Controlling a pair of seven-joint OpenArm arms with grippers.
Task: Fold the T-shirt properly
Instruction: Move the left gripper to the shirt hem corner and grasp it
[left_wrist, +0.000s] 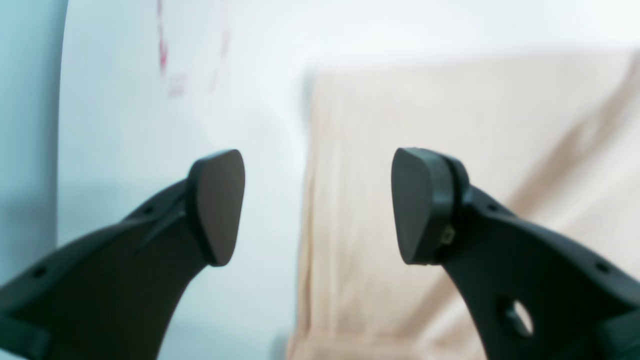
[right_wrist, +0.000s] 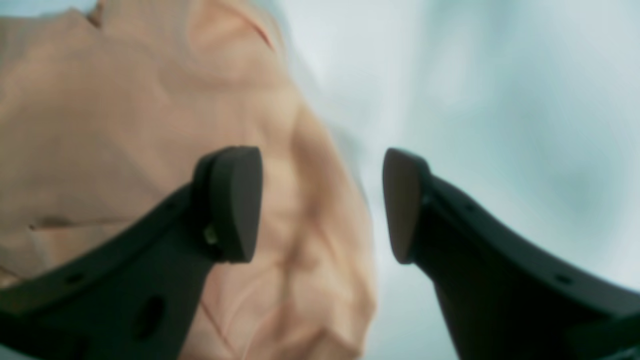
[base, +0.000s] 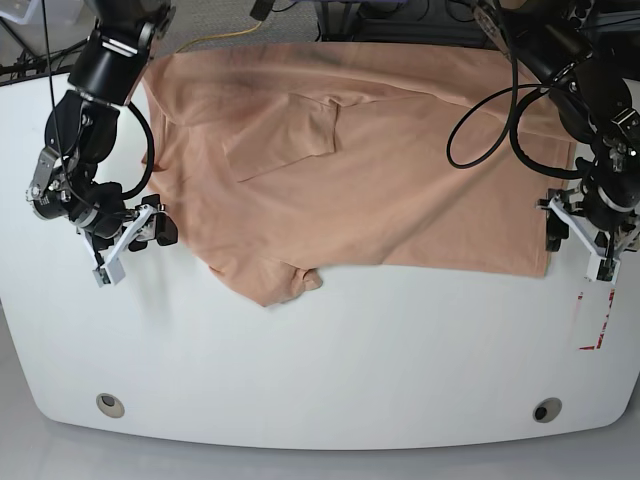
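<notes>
Base view: the T-shirt (base: 360, 180) is seen spread over the far half of the white bench (base: 320, 370), its far edge running along the bench's far rim and its near hem lying as a nearly straight line toward the side of the left hand (base: 581, 238). At the other end, the cloth is bunched into a rumpled lobe that reaches nearest the viewer, and a folded patch is laid on top near the shirt's far corner. The right hand (base: 140, 232) is held just off the shirt's side edge, over bare bench, with its fingers parted and nothing between them. The left hand is placed at the shirt's opposite corner, also spread apart and empty; red marks (base: 594, 320) are drawn on the bench just nearer than it. The whole near half of the bench, from the shirt's hem to the rounded front rim, is left uncovered. In the left wrist view, the shirt's straight side edge is seen below the gap between the pads, bare bench to one side. In the right wrist view, the wrinkled shirt edge is seen under one pad, bare bench under the other.
</notes>
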